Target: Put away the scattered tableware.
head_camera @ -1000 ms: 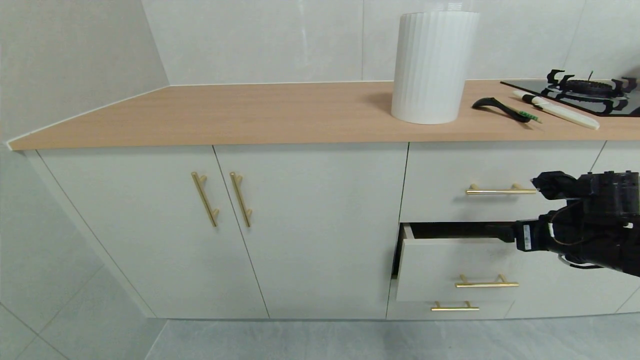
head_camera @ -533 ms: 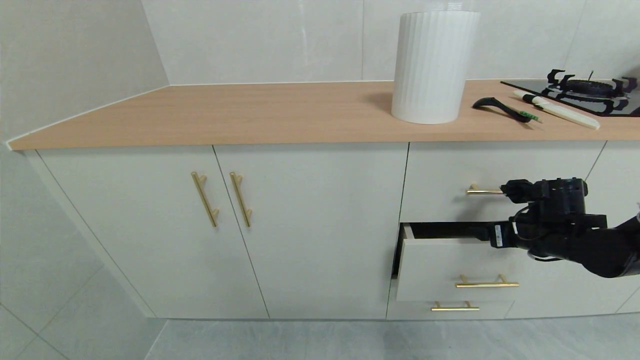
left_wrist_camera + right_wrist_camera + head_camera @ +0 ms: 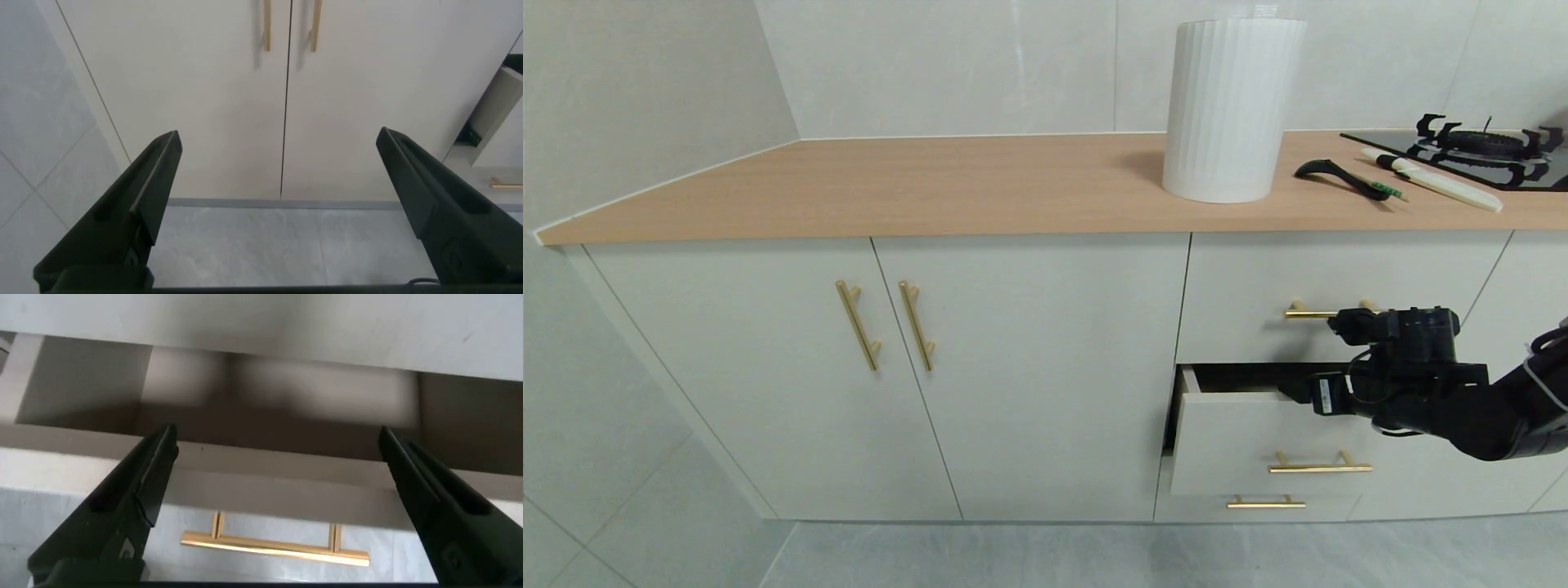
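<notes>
Head view: my right gripper (image 3: pixel 1298 390) sits at the top edge of the middle drawer (image 3: pixel 1250 437), which stands partly pulled out of the cabinet, below the shut top drawer (image 3: pixel 1339 278). From the right wrist view my right gripper (image 3: pixel 274 498) has its jaws wide apart with nothing between them; beyond them lie the dark drawer opening (image 3: pixel 278 416) and, on the drawer's front, the gold handle (image 3: pixel 274 547).

The tableware lies up on the wooden countertop (image 3: pixel 931 184), between the white ribbed container (image 3: pixel 1229 110) and the gas hob (image 3: pixel 1478 151): a black ladle (image 3: pixel 1339 175), a thin green-tipped utensil (image 3: pixel 1382 189) just beside it, and a long white knife (image 3: pixel 1437 181) whose far end reaches onto the hob's edge. None of them touches my grippers.

My left gripper (image 3: pixel 278 204) has its jaws spread wide and empty, facing the two shut cabinet doors (image 3: pixel 286 90) and the grey floor (image 3: pixel 278 245).
</notes>
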Motion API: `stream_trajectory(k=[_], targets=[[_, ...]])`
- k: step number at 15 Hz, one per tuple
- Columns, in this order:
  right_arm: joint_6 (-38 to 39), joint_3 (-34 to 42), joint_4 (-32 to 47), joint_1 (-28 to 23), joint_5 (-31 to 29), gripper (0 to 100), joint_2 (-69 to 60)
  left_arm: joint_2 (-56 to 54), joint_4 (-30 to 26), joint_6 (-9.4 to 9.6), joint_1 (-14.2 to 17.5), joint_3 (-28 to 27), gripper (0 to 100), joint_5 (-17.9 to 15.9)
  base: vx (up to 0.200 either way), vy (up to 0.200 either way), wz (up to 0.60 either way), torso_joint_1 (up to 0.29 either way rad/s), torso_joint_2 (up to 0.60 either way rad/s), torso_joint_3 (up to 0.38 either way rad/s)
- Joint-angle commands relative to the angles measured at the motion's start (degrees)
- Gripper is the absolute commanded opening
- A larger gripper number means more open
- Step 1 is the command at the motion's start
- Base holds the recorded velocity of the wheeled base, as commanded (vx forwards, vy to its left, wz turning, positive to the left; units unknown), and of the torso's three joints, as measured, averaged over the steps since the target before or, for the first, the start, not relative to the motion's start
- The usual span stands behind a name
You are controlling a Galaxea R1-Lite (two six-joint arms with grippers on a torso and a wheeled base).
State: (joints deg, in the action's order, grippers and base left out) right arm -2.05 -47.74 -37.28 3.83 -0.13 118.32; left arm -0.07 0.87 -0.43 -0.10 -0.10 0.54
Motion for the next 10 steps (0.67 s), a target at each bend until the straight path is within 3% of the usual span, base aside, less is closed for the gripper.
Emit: stream_trajectory(k=[1, 4, 10], targets=[[-0.1, 0.4, 0.7, 0.0, 0.0, 100, -0.2, 0.1, 0.0, -0.01, 0.0, 0.0, 100, 0.0, 0.000, 0.000, 0.00, 0.000, 0.00, 0.000], [-0.1, 0.6, 2.8, 0.0, 0.0, 100, -1.6, 0.1, 0.0, -0.01, 0.0, 0.0, 100, 0.0, 0.000, 0.000, 0.00, 0.000, 0.00, 0.000], [-0.2, 1.0, 16.0, 0.4, 0.0, 100, -8.5, 0.1, 0.0, -0.01, 0.0, 0.0, 100, 0.0, 0.000, 0.000, 0.00, 0.000, 0.00, 0.000]])
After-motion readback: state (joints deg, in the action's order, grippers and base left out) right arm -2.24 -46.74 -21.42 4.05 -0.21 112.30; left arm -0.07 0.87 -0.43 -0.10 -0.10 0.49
